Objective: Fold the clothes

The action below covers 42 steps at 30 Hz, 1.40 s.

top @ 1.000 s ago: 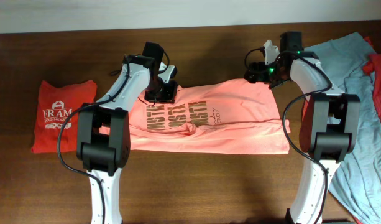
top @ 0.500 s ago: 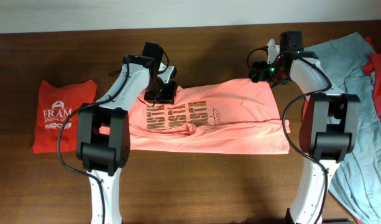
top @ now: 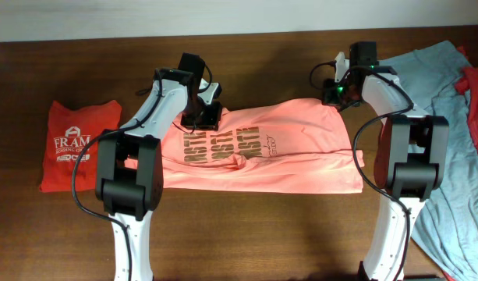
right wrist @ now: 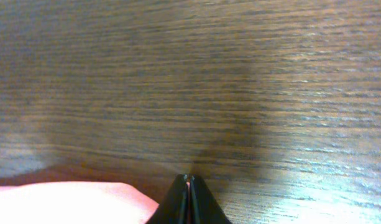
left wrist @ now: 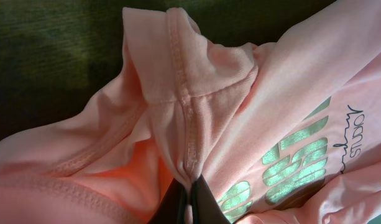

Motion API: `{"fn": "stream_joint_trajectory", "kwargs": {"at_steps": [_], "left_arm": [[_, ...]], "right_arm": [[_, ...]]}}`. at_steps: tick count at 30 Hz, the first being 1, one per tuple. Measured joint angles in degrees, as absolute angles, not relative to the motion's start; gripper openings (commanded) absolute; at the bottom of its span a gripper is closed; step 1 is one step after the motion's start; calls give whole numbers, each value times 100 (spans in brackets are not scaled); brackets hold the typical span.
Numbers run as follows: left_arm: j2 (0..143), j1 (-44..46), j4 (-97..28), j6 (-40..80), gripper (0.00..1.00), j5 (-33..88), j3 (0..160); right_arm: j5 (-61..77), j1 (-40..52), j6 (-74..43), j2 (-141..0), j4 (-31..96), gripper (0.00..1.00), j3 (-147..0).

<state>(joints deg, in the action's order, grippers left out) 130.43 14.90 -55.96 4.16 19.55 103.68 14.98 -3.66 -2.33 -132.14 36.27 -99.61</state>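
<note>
The left gripper (left wrist: 189,188) was pinched shut on a stitched seam of the soft salmon-pink T-shirt (left wrist: 283,93), close to its pale print. The right gripper (right wrist: 189,182) was closing at the shirt's edge, its tips together over the dark wooden table (right wrist: 240,74) just beside the shirt's far right corner. The shirt lay spread mid-table between both arms.

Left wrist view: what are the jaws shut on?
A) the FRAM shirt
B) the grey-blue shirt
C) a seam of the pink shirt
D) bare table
C: the jaws meet on a raised seam of the pink shirt, whose pale print shows just to the right.
</note>
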Motion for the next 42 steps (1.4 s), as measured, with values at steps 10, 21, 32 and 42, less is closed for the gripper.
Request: {"fn": "stream_joint_trajectory", "kwargs": {"at_steps": [10,21,32,42], "left_arm": [[13028,1487,-5933,416,1,1957,10383],[12276,1481,-6508,434,0,1959,10499],[12256,1481,-7258,434,2,1957,10501],[12256,1483,-7826,434,15,1977,10501]], "right_arm": [[1500,-473,-246,-13170,4307,4,-10073],[1194,-692,-259,-12558,5782,4,-10250],[849,-692,-257,-12519,8020,4,-10254],[405,-692,-255,-12516,8486,4,-10254]]}}
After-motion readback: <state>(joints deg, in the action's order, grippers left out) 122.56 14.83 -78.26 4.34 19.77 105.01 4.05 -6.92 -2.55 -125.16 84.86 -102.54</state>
